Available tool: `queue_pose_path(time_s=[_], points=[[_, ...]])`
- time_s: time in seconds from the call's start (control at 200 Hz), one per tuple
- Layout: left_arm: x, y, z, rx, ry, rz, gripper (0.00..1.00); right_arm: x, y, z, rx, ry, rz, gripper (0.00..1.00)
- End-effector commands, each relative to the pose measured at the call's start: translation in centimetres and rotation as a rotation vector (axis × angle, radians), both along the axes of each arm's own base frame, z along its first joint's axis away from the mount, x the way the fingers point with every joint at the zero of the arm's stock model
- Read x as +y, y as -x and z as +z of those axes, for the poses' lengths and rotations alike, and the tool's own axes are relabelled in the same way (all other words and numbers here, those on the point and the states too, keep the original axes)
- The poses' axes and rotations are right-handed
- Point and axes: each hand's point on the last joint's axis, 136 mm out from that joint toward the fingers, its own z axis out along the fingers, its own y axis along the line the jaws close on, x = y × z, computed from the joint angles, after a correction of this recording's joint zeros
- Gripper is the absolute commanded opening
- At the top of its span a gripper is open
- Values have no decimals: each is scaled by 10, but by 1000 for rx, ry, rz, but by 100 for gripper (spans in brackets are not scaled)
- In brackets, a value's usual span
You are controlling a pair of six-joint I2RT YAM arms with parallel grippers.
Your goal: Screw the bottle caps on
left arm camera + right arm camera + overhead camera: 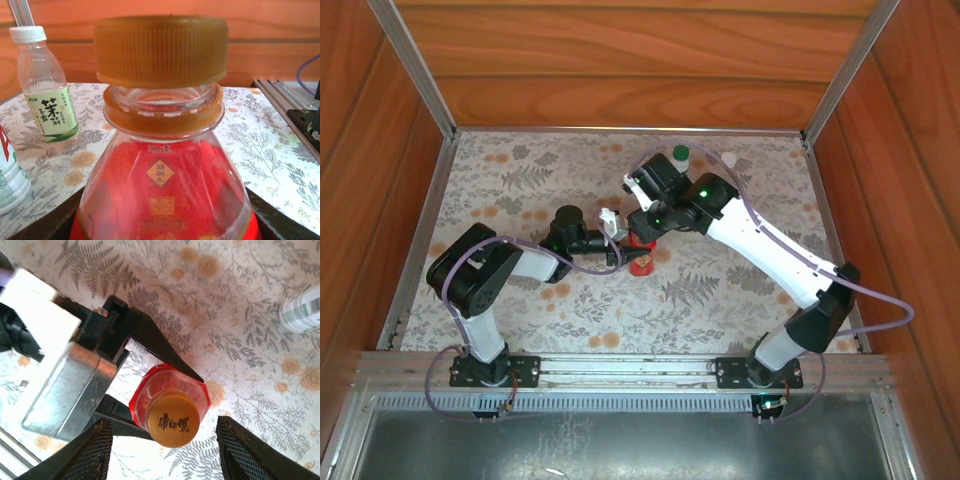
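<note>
Right wrist: pincer (162, 424) wide over red bottle (141, 396)

Around the red bottle (642, 264), 9 o'clock is blocked by the left gripper (628, 250) clamped on it, 12 to 4 o'clock by the right arm (760, 240) overhead, with the green-capped bottle (680, 153) and white-capped bottle (728, 159) beyond at 1 o'clock, while bare table (650, 310) lies open from 5 to 7 o'clock.

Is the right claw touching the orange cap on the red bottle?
Apart. In the right wrist view the right gripper is open, with a clear gap between the orange cap and each of its fingers.
</note>
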Motion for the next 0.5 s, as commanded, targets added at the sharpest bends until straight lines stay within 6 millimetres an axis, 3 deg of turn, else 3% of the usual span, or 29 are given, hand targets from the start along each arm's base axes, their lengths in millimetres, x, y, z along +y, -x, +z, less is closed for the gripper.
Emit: queue_pose_path(time_s=[0.0, 0.495], points=[[6, 1, -31, 89, -67, 11, 59, 4, 2, 2, -4, -56, -17, 58], [7, 1, -29, 90, -64, 12, 59, -1, 0, -17, 53, -53, -59, 44]])
